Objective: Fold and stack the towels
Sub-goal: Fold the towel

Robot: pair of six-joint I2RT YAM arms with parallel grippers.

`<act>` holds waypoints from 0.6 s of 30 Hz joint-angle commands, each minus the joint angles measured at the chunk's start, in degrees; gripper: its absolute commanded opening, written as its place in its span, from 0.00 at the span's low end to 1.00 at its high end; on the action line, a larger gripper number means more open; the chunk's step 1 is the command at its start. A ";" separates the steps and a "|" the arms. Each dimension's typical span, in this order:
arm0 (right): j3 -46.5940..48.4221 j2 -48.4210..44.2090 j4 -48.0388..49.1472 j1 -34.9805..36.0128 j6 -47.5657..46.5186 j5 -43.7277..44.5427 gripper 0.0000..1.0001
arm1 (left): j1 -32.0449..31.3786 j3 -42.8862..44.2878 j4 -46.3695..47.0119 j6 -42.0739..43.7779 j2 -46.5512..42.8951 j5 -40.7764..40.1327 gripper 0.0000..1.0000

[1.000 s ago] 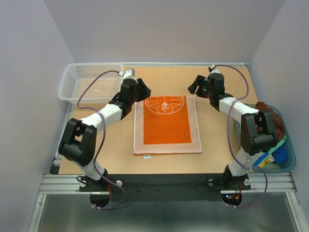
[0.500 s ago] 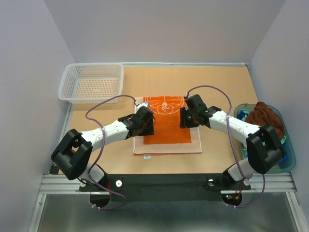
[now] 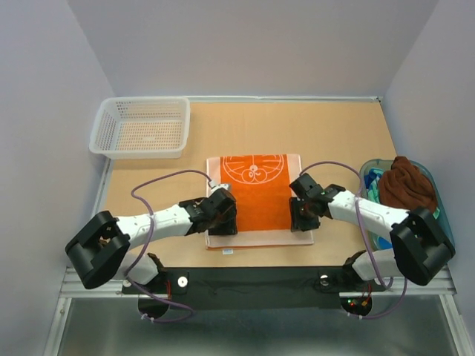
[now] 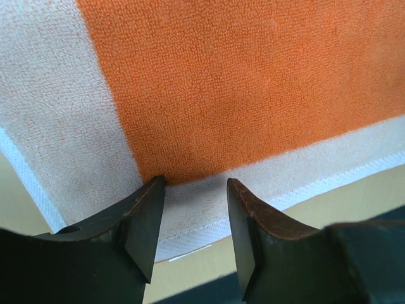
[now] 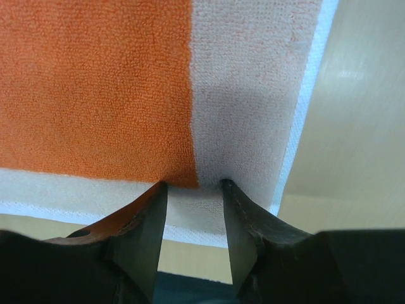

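An orange towel (image 3: 258, 194) with a white circle pattern and pale border lies flat mid-table. My left gripper (image 3: 223, 220) rests on its near left corner. In the left wrist view its jaws (image 4: 193, 190) stand apart, tips on the pale border of the towel (image 4: 240, 82). My right gripper (image 3: 303, 215) sits on the near right corner. In the right wrist view its jaws (image 5: 194, 187) are also apart, tips pressing the border of the towel (image 5: 95, 82). Neither pinches any cloth. A dark brown towel (image 3: 404, 184) is heaped in the tub at right.
A white mesh basket (image 3: 139, 126) stands at the far left. The translucent blue-green tub (image 3: 439, 215) with more cloths sits at the right edge, close beside my right arm. The table's near edge runs just beyond the towel's hem.
Both grippers have travelled from the towel's far corners along its sides to its near corners. The towel has slid slightly toward the near edge. The right jaws have narrowed.
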 commanded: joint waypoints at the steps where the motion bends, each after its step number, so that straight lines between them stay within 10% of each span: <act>1: -2.76 -3.08 -8.23 3.29 6.06 -3.58 0.47 | -1.91 -2.94 -6.62 -4.04 -4.80 3.38 0.56; 8: 8.29 -6.09 -11.75 3.48 -0.59 1.33 0.51 | -1.04 4.96 -14.00 1.39 -10.79 -3.28 0.56; 18: 34.91 13.33 -7.02 -16.89 -23.63 -2.86 0.50 | 19.88 22.61 -9.35 24.67 3.00 -8.92 0.56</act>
